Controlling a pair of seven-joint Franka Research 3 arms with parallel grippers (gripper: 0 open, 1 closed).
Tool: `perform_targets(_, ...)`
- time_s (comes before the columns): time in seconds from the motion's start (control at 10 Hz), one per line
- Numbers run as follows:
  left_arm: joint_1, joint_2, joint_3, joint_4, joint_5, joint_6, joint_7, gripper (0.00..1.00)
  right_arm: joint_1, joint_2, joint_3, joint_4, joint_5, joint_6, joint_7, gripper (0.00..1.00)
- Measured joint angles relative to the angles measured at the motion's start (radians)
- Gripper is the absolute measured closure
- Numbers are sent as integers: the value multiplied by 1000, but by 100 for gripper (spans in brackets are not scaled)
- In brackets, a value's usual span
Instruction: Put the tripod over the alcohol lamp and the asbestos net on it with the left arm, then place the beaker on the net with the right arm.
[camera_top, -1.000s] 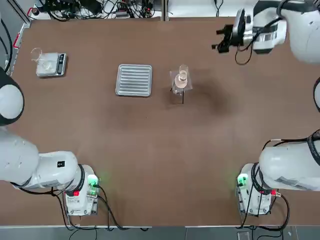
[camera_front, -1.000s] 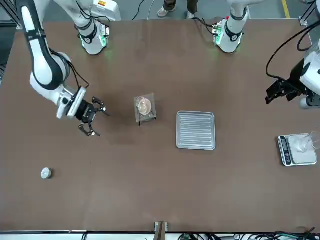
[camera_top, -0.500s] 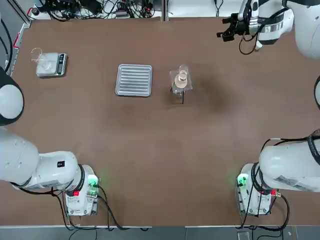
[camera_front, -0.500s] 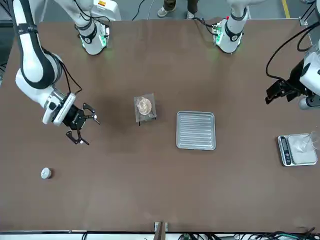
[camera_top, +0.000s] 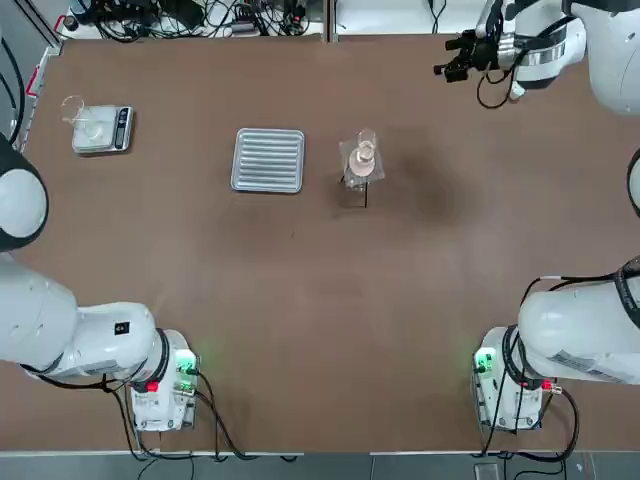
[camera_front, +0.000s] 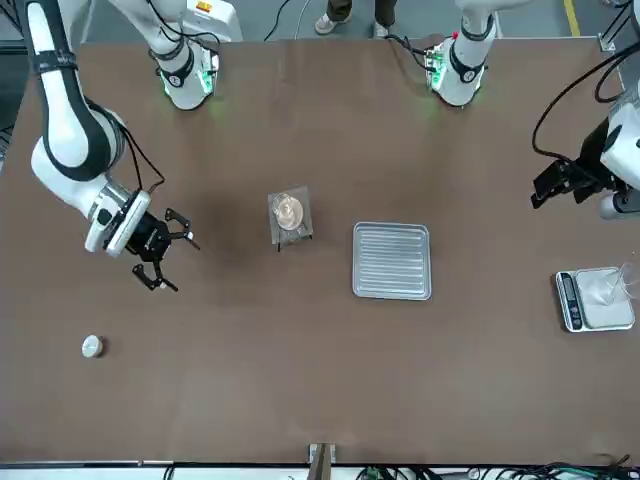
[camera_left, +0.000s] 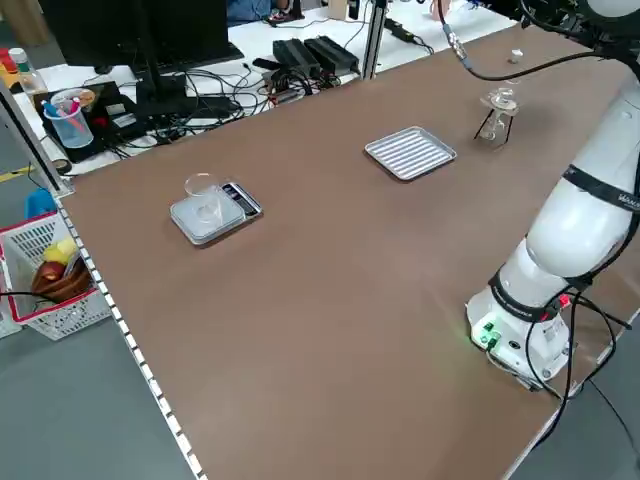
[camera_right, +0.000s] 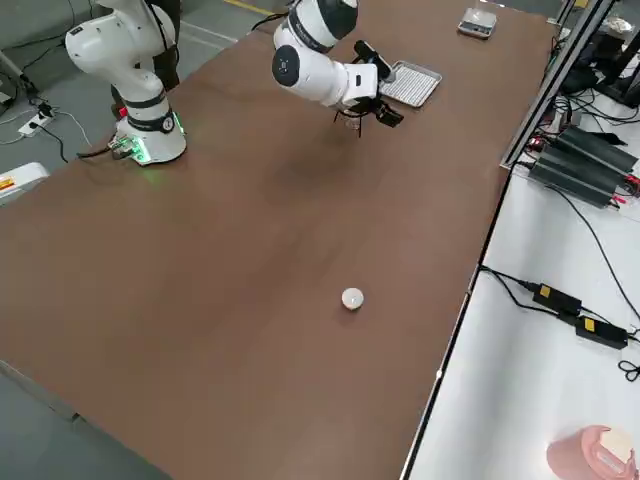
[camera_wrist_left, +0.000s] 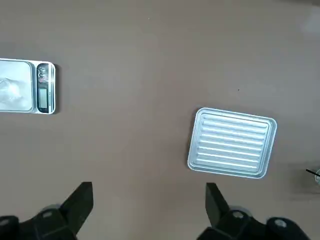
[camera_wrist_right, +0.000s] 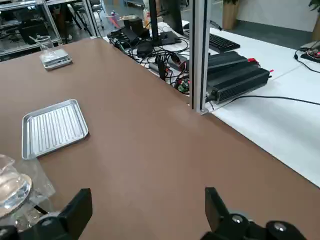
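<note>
The beaker (camera_top: 365, 152) stands on the asbestos net (camera_front: 290, 218), which rests on the tripod (camera_top: 365, 197) mid-table, just right of the tray. The alcohol lamp is hidden beneath the net. My right gripper (camera_front: 178, 262) hovers open and empty just to the right of the stack. In the right wrist view its fingers (camera_wrist_right: 80, 202) stand wide apart, with the beaker (camera_wrist_right: 10, 187) off to one side. My left gripper (camera_front: 542, 192) hangs open and empty above the table's left side, and its wrist view shows bare table between its fingers (camera_wrist_left: 85, 192).
A ribbed silver tray (camera_top: 268, 160) lies left of the stack. A scale with a glass dish (camera_top: 100, 128) sits at the far left. A small white cap (camera_front: 92, 346) lies near the far right edge. Cables and power strips lie beyond the far edge.
My right gripper has shifted only slightly, still open, then nearly stopped. The left arm and the stack have not moved.
</note>
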Motion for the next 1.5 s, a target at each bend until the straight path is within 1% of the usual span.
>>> perform_targets(0.2, 0, 0, 0, 0, 0, 0, 0, 1, 0, 4, 0, 39, -51, 5, 113, 0)
perform_targets(0.5, 0, 0, 0, 1, 0, 0, 0, 1, -4, 22, -1, 126, -173, 13, 349, 0)
perform_targets(0.7, 0, 0, 0, 1, 0, 0, 0, 1, -14, 45, -2, 190, -286, 14, 538, 0)
perform_targets(0.9, 0, 0, 0, 1, 0, 0, 0, 1, -21, 67, -2, 248, -347, 14, 681, 0)
perform_targets(1.5, 0, 0, 0, 6, 0, 0, 0, 1, -44, 103, -4, 370, -595, 22, 1128, 0)
